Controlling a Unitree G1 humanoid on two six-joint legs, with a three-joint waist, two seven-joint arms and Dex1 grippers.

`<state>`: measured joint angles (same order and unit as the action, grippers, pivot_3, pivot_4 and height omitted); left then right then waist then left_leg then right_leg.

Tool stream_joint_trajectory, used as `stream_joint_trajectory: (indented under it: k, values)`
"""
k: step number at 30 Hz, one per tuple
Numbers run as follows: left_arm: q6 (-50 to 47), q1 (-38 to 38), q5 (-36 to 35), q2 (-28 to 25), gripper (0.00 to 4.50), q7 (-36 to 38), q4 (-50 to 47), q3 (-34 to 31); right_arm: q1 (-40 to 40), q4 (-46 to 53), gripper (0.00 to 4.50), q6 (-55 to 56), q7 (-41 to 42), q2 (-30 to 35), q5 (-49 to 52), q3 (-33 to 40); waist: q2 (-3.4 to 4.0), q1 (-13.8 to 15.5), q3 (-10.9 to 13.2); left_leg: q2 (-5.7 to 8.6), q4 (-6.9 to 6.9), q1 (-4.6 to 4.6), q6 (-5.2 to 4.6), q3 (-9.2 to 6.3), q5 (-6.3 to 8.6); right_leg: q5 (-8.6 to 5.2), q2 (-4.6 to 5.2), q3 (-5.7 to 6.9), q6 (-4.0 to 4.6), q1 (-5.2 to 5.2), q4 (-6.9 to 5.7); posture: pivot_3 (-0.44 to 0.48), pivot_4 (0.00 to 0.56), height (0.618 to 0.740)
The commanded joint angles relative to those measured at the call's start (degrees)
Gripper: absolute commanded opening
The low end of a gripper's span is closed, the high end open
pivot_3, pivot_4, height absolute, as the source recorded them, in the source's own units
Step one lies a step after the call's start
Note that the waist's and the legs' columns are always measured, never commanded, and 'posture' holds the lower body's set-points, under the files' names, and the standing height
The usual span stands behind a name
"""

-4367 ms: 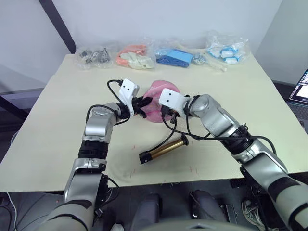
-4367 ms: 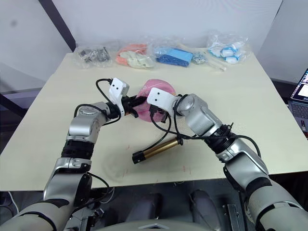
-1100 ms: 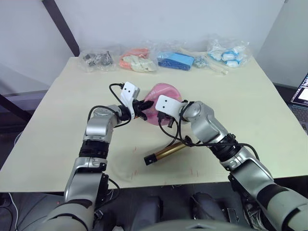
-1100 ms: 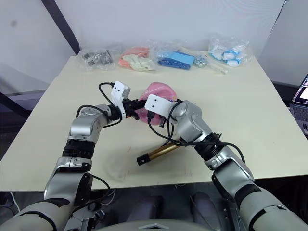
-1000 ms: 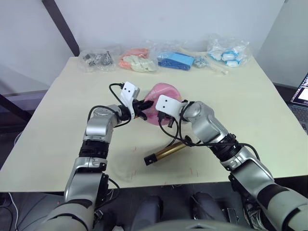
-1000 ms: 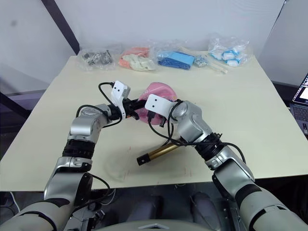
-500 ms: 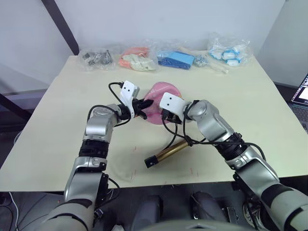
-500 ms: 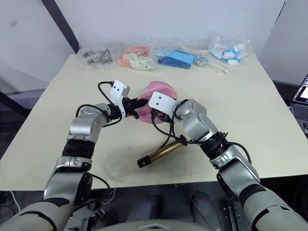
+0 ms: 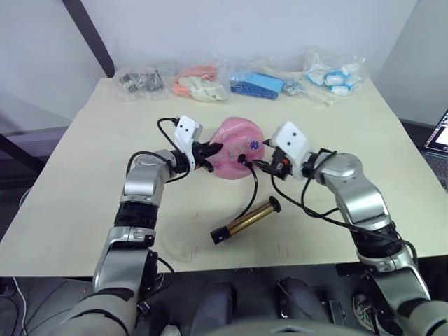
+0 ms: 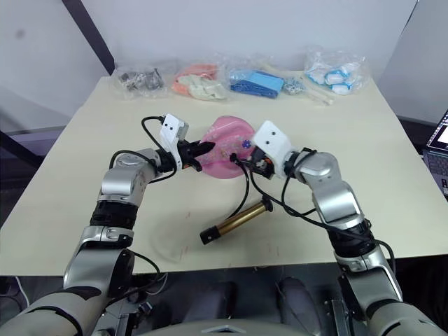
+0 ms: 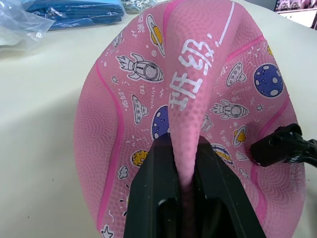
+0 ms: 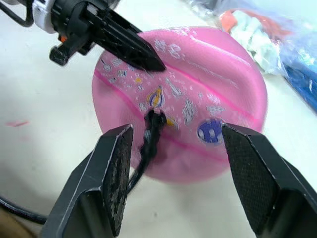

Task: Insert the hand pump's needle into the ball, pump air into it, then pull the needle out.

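Here the limp pink ball is pinched in a fold by the left gripper; the right gripper is spread apart. The needle itself cannot be made out; its black fitting is seen against the ball.

The ball is showing a pink pebbled surface with darker pink seam lines, white writing, and prints of white rockets, blue-purple planets and yellow-orange shapes. The hand pump is displaying a bronze-gold barrel with black end caps and a black hose. The table is appearing pale cream.
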<state>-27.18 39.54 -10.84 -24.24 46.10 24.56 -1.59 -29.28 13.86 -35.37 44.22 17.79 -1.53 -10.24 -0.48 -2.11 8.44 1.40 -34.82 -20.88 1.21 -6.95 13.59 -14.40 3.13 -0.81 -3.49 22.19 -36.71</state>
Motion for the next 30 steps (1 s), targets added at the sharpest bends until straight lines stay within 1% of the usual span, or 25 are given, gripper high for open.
stream_joint_trajectory:
  k: [1,4,5,6,7,8,9,11,13,19,24,30]
  values:
    - [-2.53,-2.59,2.05,0.35,0.00,-0.75,4.81,2.91,4.16,3.47,2.94,5.85,0.49,2.64,3.24,3.93,-0.06,0.07,0.07,0.00,0.00,0.00,0.00,0.03,0.00,0.00,0.00,-0.01,0.00,0.00,0.00,0.000,0.150,0.740]
    - [-2.61,-2.49,2.01,0.28,0.00,-0.78,4.60,2.81,7.61,4.68,2.94,7.05,0.95,4.80,5.75,5.87,-0.16,0.18,0.21,0.00,-0.01,-0.02,0.00,0.06,0.00,0.00,0.01,0.00,0.00,0.00,0.01,0.000,0.150,0.740]
    - [-2.61,-2.55,2.03,0.24,0.00,-0.80,4.32,2.84,9.02,4.83,2.94,9.00,1.49,5.26,7.28,7.10,-0.16,0.18,0.28,0.00,-0.01,-0.03,0.00,0.07,0.00,0.00,0.01,0.00,0.00,0.00,0.01,0.000,0.150,0.740]
    - [-2.61,-2.59,2.04,0.21,0.00,-0.81,4.13,2.86,9.96,4.85,3.47,10.56,1.78,5.63,8.47,7.88,-0.16,0.18,0.29,-0.01,-0.03,-0.02,0.00,0.07,0.00,0.00,0.02,-0.03,-0.01,0.00,0.01,0.000,0.150,0.740]
    - [-2.99,-2.62,1.77,0.31,0.00,-0.88,3.46,2.72,11.69,5.28,3.81,11.98,2.83,6.49,9.89,8.96,-0.18,0.20,0.30,-0.01,-0.04,-0.01,0.00,0.08,0.00,0.00,0.02,-0.03,-0.01,0.00,0.01,0.000,0.150,0.740]
    - [-3.43,-2.61,1.56,0.40,0.00,-0.92,2.57,2.73,14.34,5.93,4.35,13.43,4.04,7.12,12.49,11.81,-0.19,0.24,0.31,-0.01,-0.04,-0.02,0.00,0.09,0.00,0.00,0.02,-0.01,-0.01,0.00,0.01,0.000,0.150,0.740]
    - [-3.75,-2.60,1.43,0.47,0.00,-0.95,1.96,2.73,16.11,6.35,4.44,14.27,4.76,7.61,14.28,13.67,-0.21,0.33,0.32,-0.02,-0.04,-0.02,0.00,0.08,0.00,0.00,0.01,0.01,-0.01,-0.01,0.01,0.000,0.150,0.740]
    - [-3.88,-2.49,1.45,0.38,0.00,-1.05,1.65,2.66,19.14,6.39,4.44,16.69,6.00,8.59,17.80,17.70,-0.29,0.62,0.40,-0.03,-0.03,-0.08,0.00,0.05,0.00,0.00,0.01,0.06,-0.01,-0.03,0.07,0.000,0.150,0.740]
    - [-3.85,-2.51,1.55,0.22,0.00,-1.03,1.68,2.62,20.44,6.34,4.44,17.58,6.65,9.41,20.60,19.88,-0.30,0.77,0.49,-0.02,-0.04,-0.15,0.00,0.10,0.00,0.00,0.02,0.03,-0.01,-0.03,0.15,0.000,0.150,0.740]
    - [-3.78,-2.53,1.40,-0.06,0.00,-0.49,1.24,2.79,23.89,7.51,4.44,17.77,8.89,13.31,26.02,23.26,-0.29,1.10,0.67,-0.08,-0.06,-0.11,-0.01,0.15,0.01,0.00,-0.01,0.05,-0.02,-0.03,0.15,0.000,0.150,0.740]
    - [-3.09,-2.37,1.06,0.04,0.00,-0.58,1.21,2.32,26.21,8.21,4.44,19.37,9.11,14.82,27.12,23.50,-0.34,1.21,0.79,-0.07,-0.05,-0.15,-0.01,0.22,0.01,0.00,0.01,0.01,-0.01,-0.02,0.17,0.000,0.150,0.740]
    - [-0.99,-2.43,0.17,0.49,0.00,-1.23,0.90,0.89,27.03,8.51,4.44,20.96,9.19,14.85,27.69,22.32,-0.38,1.30,0.90,-0.07,-0.06,-0.16,-0.01,0.21,0.01,0.00,0.01,0.01,-0.02,-0.02,0.18,0.000,0.150,0.740]
